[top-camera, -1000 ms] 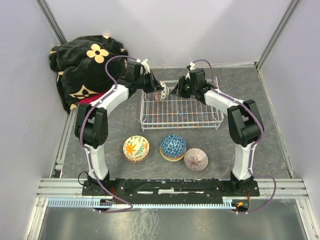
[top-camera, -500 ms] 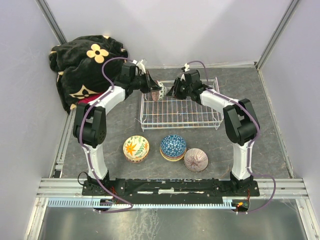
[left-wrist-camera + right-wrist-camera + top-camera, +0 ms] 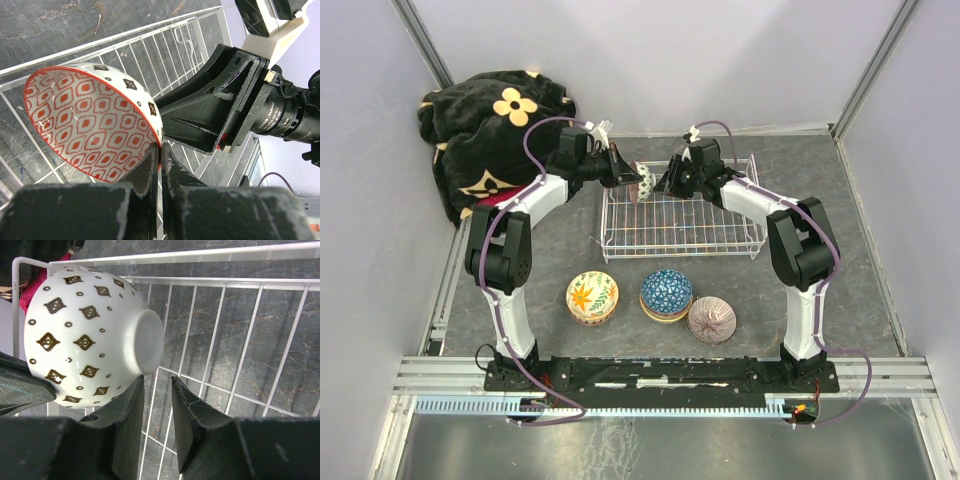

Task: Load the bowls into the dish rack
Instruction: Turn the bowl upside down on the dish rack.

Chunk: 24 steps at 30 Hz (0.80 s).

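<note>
My left gripper [image 3: 631, 179] [image 3: 161, 148] is shut on the rim of a bowl [image 3: 644, 183] [image 3: 90, 127]. The bowl is red-patterned inside and white with dark diamonds outside, and is held on edge over the far left corner of the white wire dish rack [image 3: 682, 212]. My right gripper [image 3: 666, 182] [image 3: 157, 382] is just right of the bowl [image 3: 85, 335]. Its jaws are slightly apart with nothing between them, and one finger [image 3: 127, 410] rests by the bowl's foot. A yellow bowl [image 3: 592, 296], a blue bowl [image 3: 666, 292] stacked on another, and a purple-white bowl [image 3: 712, 319] sit on the table in front of the rack.
A black blanket with yellow flowers [image 3: 490, 130] lies heaped at the far left, close to the left arm. The enclosure walls stand close behind the rack. The rack's wire floor [image 3: 240, 340] holds nothing else that I can see.
Both grippers have barely moved over the rack's far left corner. The right gripper has edged only slightly closer to the held bowl.
</note>
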Available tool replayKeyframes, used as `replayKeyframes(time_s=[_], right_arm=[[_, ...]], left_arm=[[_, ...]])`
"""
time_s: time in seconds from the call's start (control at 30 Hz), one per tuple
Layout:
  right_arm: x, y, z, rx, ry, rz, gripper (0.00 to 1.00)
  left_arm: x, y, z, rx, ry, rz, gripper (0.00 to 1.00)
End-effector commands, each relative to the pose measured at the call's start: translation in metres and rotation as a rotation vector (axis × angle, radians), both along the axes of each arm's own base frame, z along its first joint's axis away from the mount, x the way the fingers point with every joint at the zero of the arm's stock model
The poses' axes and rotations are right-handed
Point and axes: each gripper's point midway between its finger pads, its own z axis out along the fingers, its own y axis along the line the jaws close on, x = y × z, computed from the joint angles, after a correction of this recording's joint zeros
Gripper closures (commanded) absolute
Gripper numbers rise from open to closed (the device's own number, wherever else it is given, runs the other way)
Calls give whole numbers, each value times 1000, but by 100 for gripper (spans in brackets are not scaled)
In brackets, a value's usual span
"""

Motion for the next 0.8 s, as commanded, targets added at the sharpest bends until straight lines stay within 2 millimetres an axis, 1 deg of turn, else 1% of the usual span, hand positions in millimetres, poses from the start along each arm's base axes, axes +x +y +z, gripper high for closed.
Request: replayKeyframes(time_s=[0.0,0.2,0.4,0.63,0.77], right_arm=[[12,7,22,10,-66,1,64],[12,15,16,11,-50,11,64],[12,20,16,15,-55,20,63],[11,16,19,4,-65,12,63],[11,15,19,-4,-72,7,63]], left_arm=[[-1,-2,1,-45,34,-26,97],[1,5,-15,-21,89,-12,97],[4,18,-28,9,144,16,97],[7,33,-42,34,187,29,97],[8,43,-55,107,223,41,97]])
